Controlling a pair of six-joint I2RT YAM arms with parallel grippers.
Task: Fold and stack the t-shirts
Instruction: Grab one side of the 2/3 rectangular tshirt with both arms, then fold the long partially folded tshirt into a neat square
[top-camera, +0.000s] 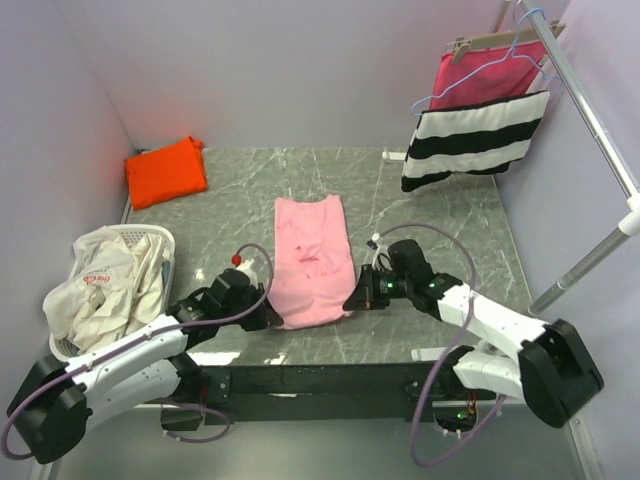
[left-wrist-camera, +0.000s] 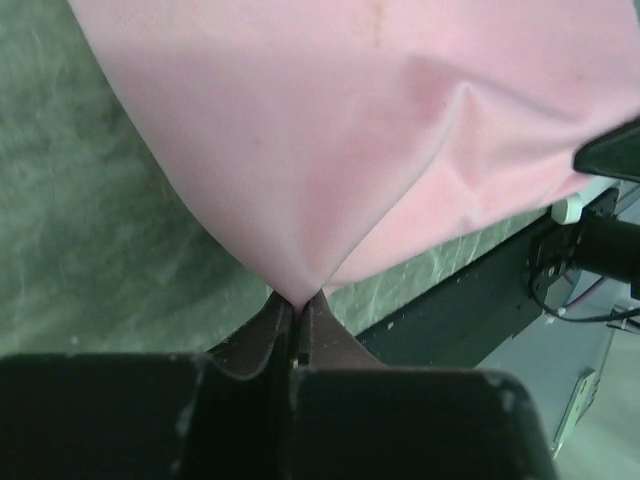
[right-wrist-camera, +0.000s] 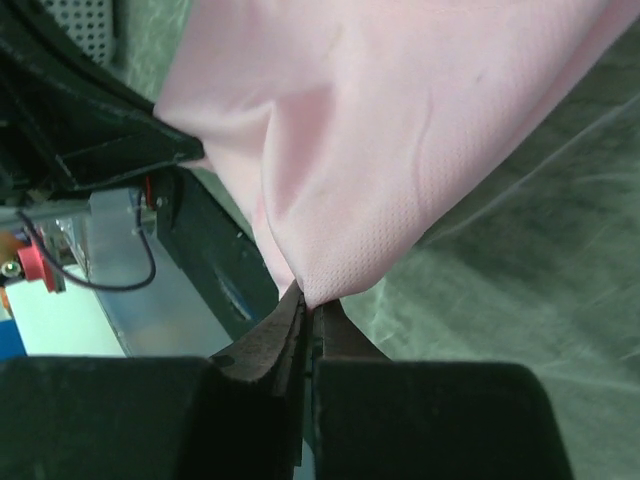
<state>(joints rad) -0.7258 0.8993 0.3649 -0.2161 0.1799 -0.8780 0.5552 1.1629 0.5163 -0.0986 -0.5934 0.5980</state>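
Pale lilac walls (top-camera: 300, 70) close in the back and both sides of a grey-green marbled tabletop (top-camera: 440, 220). A black beam (top-camera: 320, 380) runs along its near edge. At the right, a metal clothes rail (top-camera: 590, 110) slants upward, carrying a hanger (top-camera: 520, 40) with a magenta cloth (top-camera: 480, 75) and a black-and-white striped cloth (top-camera: 475, 140). A white laundry basket (top-camera: 150, 232) (heaped with pale fabric) sits at the left. The light is soft and even.

The left arm (top-camera: 130, 362) and right arm (top-camera: 490, 318), both bolted to the black mounting bar (top-camera: 320, 382), have white shells between chunky black joints. Lilac cables (top-camera: 412, 432) loop out beside that bar. Farthest from it, a red knob (top-camera: 237, 260) caps the left wrist, and the fingers (left-wrist-camera: 255, 340) are dark and scuffed.
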